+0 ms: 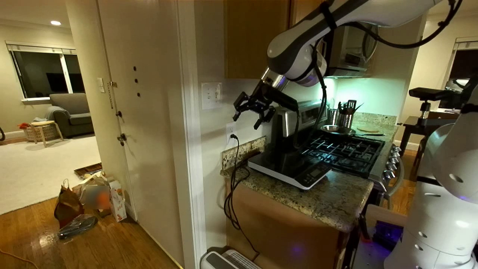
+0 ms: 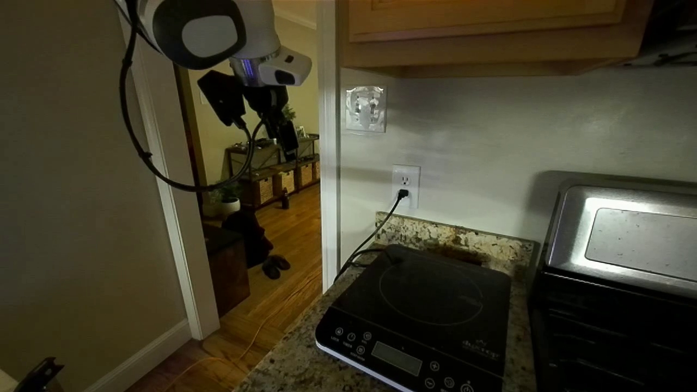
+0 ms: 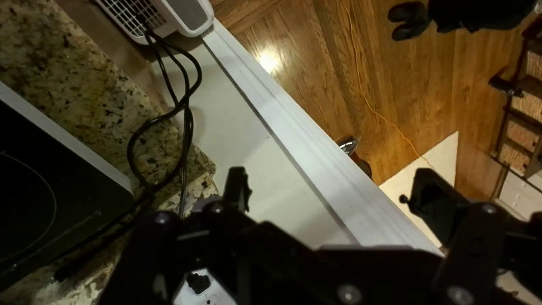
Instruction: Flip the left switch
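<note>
A white switch plate (image 1: 211,96) is on the wall beside the door frame; it also shows in an exterior view (image 2: 366,121). The left switch (image 2: 358,108) is the left-hand small toggle on it; its exact position is too small and glossy to tell. My gripper (image 1: 247,122) is open and empty, pointing down, apart from the plate and at about its height or slightly lower. In an exterior view the gripper (image 2: 287,142) hangs before the doorway, left of the plate. In the wrist view the open fingers (image 3: 330,186) span bare wall and door trim; the switch plate is out of view there.
An outlet plate (image 2: 414,188) with a black cord (image 1: 235,164) is below the switch plate. An induction cooktop (image 1: 289,168) lies on the granite counter (image 1: 321,201). A wooden cabinet (image 2: 490,51) overhangs the wall. A gas stove (image 2: 626,228) stands farther along.
</note>
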`<state>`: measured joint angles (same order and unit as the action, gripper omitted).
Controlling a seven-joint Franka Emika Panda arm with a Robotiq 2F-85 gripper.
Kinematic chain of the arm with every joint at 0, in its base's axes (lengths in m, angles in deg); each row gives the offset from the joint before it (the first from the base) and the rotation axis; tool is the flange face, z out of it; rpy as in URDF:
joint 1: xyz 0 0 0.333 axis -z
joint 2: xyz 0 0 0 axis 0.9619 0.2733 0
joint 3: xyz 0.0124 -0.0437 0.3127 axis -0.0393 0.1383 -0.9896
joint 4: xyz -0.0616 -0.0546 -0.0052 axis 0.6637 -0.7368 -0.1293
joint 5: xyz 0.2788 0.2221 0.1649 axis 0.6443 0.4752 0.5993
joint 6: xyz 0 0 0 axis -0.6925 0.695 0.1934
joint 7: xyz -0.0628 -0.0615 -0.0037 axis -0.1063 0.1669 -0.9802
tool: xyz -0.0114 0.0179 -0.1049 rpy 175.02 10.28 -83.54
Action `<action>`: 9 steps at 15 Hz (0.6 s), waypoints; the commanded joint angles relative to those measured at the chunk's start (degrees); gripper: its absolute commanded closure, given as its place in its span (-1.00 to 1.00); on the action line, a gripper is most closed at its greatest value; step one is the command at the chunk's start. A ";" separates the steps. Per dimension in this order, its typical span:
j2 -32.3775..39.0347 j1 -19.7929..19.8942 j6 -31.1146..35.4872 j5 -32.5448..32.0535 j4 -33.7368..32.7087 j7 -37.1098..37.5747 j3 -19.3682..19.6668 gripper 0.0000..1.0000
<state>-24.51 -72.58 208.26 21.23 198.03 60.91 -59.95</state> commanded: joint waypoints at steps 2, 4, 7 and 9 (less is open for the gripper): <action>-0.99 -1.30 6.52 8.74 2.77 4.63 1.10 -1.00; -1.08 -1.68 9.09 13.73 3.32 5.24 1.10 -1.00; -1.24 -2.62 14.35 23.61 4.09 4.11 0.74 -1.00; 0.00 -1.18 12.30 21.94 2.57 3.20 0.10 -1.00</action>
<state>-24.51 -73.80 220.64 43.31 200.61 64.08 -59.85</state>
